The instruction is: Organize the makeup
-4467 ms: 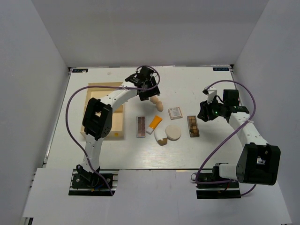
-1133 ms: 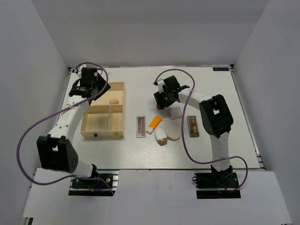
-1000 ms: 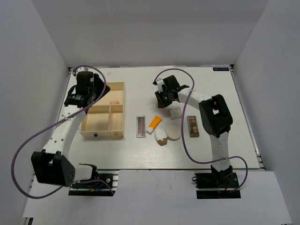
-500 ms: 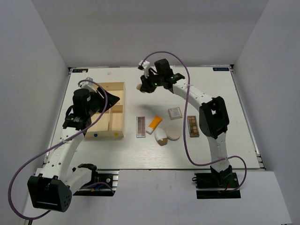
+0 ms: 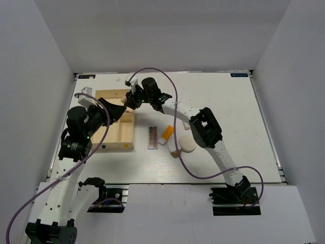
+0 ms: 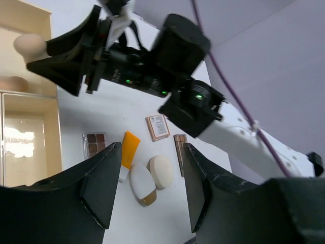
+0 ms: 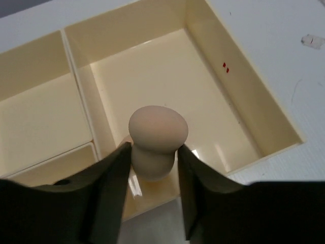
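Peach sponge (image 7: 157, 133) pinched at its base by the right gripper (image 7: 152, 150), hanging over the wide back compartment of the wooden tray (image 7: 254, 109), upper left of the overhead frame. Left gripper (image 6: 151, 147) fingers spread, holding nothing, above the tray.

You see peach sponge (image 7: 157, 140) between black right fingers (image 7: 101, 203) | cream tray (image 7: 254, 96) beneath them | white-capped orange tube (image 6: 131, 151) beyond left fingers (image 6: 96, 188)

top: overhead, whole table (image 5: 228, 112) | left wrist: raised, oblique, wide | right wrist: close above tray (image 7: 254, 107) | shared: tray
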Controlling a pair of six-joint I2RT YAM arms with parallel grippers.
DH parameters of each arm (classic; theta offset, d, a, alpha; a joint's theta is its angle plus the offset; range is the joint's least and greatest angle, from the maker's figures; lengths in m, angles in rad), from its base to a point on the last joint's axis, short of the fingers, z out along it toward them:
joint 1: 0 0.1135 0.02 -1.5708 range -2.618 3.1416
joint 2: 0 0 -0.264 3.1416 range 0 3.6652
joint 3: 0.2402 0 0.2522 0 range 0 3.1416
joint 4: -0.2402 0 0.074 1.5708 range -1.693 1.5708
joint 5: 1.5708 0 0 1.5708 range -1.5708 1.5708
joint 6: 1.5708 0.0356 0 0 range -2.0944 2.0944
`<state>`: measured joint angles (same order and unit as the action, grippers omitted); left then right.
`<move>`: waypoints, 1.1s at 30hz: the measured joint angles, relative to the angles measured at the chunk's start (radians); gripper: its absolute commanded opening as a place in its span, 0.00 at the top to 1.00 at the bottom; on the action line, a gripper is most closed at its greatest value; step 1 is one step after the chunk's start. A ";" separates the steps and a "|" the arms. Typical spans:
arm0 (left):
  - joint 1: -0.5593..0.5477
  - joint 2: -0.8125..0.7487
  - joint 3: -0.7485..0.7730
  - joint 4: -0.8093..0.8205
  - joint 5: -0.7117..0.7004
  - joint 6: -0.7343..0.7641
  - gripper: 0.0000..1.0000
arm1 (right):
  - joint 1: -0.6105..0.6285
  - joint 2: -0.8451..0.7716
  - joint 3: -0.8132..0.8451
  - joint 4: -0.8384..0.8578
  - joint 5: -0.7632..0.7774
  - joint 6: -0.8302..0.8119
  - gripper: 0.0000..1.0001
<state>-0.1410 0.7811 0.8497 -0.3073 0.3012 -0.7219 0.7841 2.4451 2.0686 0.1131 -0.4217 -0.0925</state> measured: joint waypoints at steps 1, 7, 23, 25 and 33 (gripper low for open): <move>0.000 -0.021 -0.005 -0.009 0.001 0.000 0.39 | 0.003 0.019 0.004 0.009 0.011 0.009 0.38; 0.000 -0.090 -0.008 -0.058 0.005 -0.001 0.39 | 0.008 0.052 0.009 0.051 0.056 0.031 0.24; -0.051 0.252 0.090 0.009 0.249 -0.041 0.67 | -0.195 -0.318 -0.259 0.049 0.050 0.161 0.79; -0.101 0.321 0.121 0.020 0.259 -0.040 0.67 | -0.288 -0.411 -0.347 0.022 0.042 0.158 0.62; -0.405 0.662 0.287 -0.011 0.206 0.000 0.49 | -0.579 -0.713 -0.703 -0.221 0.008 0.074 0.29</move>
<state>-0.5461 1.4433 1.1366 -0.3180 0.5068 -0.7219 0.2054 1.7317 1.3651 -0.1081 -0.4133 -0.0185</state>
